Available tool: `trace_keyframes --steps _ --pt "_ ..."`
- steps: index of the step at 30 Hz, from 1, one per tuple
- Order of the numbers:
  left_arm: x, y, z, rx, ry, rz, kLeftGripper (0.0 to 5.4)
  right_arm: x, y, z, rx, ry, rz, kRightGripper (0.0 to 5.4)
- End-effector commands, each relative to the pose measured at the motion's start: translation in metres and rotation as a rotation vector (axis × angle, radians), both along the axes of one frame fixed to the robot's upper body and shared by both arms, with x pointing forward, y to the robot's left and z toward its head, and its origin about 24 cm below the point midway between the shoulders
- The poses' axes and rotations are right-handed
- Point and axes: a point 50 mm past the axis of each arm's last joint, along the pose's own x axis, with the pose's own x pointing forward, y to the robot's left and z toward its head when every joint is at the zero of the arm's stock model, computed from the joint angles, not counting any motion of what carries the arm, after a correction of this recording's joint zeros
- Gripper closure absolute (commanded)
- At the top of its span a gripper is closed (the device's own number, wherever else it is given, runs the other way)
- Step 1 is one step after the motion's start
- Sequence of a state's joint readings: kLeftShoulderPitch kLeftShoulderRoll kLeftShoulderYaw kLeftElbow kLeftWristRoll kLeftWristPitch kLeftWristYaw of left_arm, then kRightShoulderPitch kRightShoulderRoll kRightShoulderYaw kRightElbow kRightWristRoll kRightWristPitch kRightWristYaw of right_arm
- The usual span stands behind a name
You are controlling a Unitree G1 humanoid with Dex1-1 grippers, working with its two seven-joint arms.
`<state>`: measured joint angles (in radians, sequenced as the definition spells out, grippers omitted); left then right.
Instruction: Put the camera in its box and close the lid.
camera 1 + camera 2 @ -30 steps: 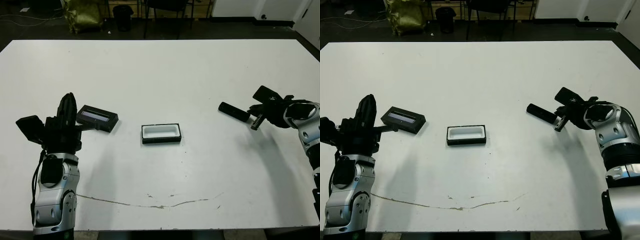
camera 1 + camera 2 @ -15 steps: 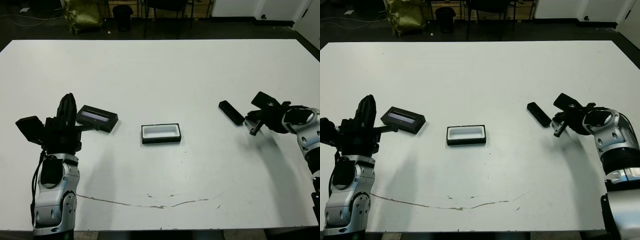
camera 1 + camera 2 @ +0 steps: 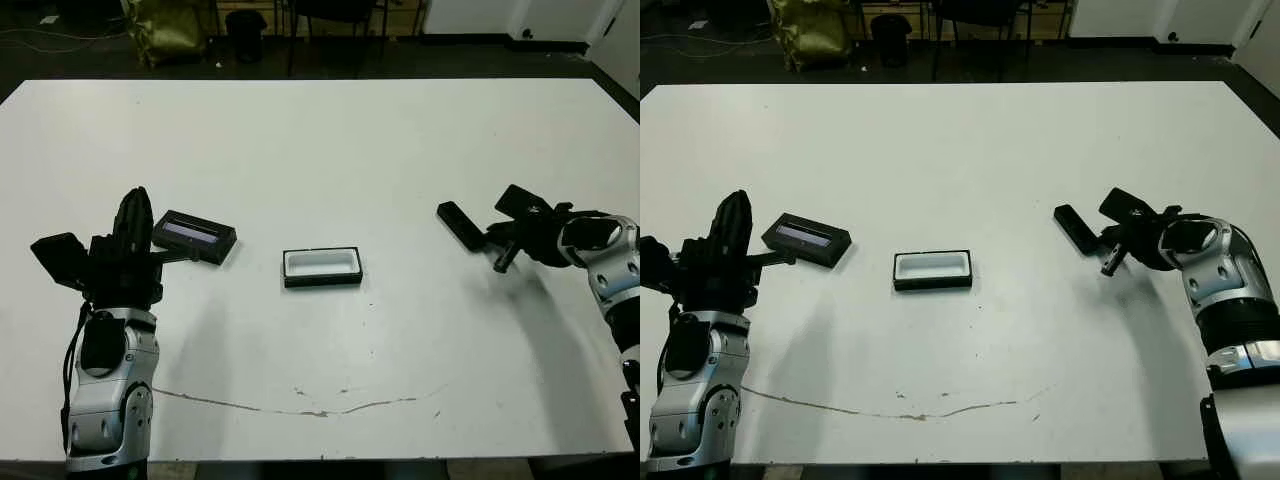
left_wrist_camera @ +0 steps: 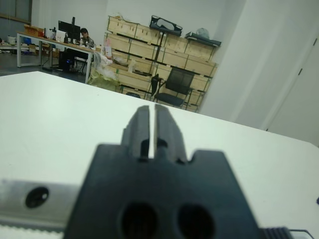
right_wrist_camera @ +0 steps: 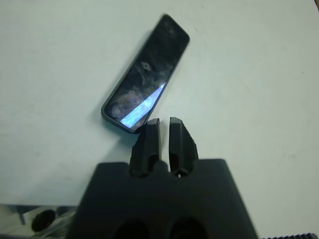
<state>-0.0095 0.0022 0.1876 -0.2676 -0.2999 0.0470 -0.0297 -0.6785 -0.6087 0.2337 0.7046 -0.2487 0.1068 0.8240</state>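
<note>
**Three task items lie apart on the tabletop, neither gripper holding any**

Three black pieces sit spread across the white tabletop, and both grippers are empty.

At the far left, the left gripper stands raised on its arm, fingers pointing away over the tabletop. In the left wrist view its two fingers are pressed nearly together, with only a thin slit between them and nothing in it. Beyond the tabletop in that view are stacked wooden crates, a black chair and a person seated at a desk far off.

Just beside that gripper, toward the middle, lies the lid, flat and a little skewed, its glossy grey-blue strip facing up. A thin dark part of the gripper assembly reaches to the lid's near corner; whether it touches cannot be told.

Near the middle rests the box, open side up, white lining showing inside its black rim. It is empty and well apart from the lid.

Farther right, the camera lies flat on the tabletop, set at a slant, well apart from the box. The right gripper points at its near end. In the right wrist view the fingers stand narrowly parallel, closed on nothing, the left tip right at the camera's end with the bluish reflection.

A thin wavy crack or scratch runs along the tabletop's near part.
</note>
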Motion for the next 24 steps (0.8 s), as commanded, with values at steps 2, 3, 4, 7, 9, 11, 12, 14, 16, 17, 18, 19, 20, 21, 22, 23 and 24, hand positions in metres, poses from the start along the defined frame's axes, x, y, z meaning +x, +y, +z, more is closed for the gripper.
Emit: trace_keyframes --steps 2,3,4,7,9,11,12,14,16,17,18,19,20,21,22,23,24 --pt "-0.001 0.002 -0.006 0.01 0.04 0.019 5.39 -0.006 0.005 -0.012 0.017 0.03 0.027 5.4" --pt "-0.001 0.002 -0.006 0.012 0.039 0.019 5.39 -0.006 0.007 -0.012 0.011 0.027 0.037 5.4" --pt "-0.001 0.002 -0.006 0.012 0.038 0.018 5.39 -0.006 0.008 -0.012 0.012 0.026 0.043 5.4" --pt "-0.001 0.002 -0.006 0.007 0.036 0.013 5.39 -0.005 0.013 -0.011 0.012 0.027 0.057 5.4" --pt "-0.001 0.002 -0.006 0.002 0.035 0.011 5.39 -0.004 0.015 -0.01 0.027 0.035 0.053 5.4" --pt "-0.001 0.002 -0.006 0.003 0.037 0.009 5.39 -0.004 0.017 -0.009 0.014 0.034 0.079 5.4" --pt "-0.001 0.002 -0.006 0.005 0.039 0.01 5.39 -0.004 0.019 -0.009 0.004 0.031 0.096 5.4" --pt "-0.001 0.001 -0.006 0.005 0.038 0.01 5.39 -0.004 0.021 -0.008 -0.004 0.04 0.106 5.4" --pt "0.0 0.002 -0.006 -0.003 0.034 0.006 5.39 -0.004 0.023 -0.009 0.014 0.049 0.093 5.4" --pt "0.0 0.002 -0.007 -0.002 0.035 0.008 5.39 -0.004 0.024 -0.008 0.025 0.052 0.092 5.4" --pt "0.0 0.002 -0.007 -0.002 0.036 0.01 5.39 -0.004 0.025 -0.009 0.043 0.055 0.093 5.4" --pt "0.0 0.002 -0.006 0.003 0.038 0.012 5.39 -0.004 0.026 -0.009 0.056 0.06 0.093 5.4" --pt "0.0 0.002 -0.006 0.006 0.039 0.012 5.39 -0.005 0.026 -0.009 0.069 0.061 0.099 5.4" --pt "0.0 0.001 -0.006 0.005 0.038 0.009 5.39 -0.005 0.027 -0.009 0.071 0.06 0.105 5.4" --pt "0.0 0.001 -0.006 0.003 0.038 0.006 5.39 -0.005 0.027 -0.009 0.068 0.058 0.109 5.4" --pt "0.0 0.001 -0.006 0.004 0.039 0.006 5.39 -0.005 0.027 -0.008 0.064 0.058 0.11 5.4" --pt "0.0 0.001 -0.006 0.004 0.039 0.007 5.39 -0.005 0.027 -0.008 0.063 0.06 0.106 5.4"
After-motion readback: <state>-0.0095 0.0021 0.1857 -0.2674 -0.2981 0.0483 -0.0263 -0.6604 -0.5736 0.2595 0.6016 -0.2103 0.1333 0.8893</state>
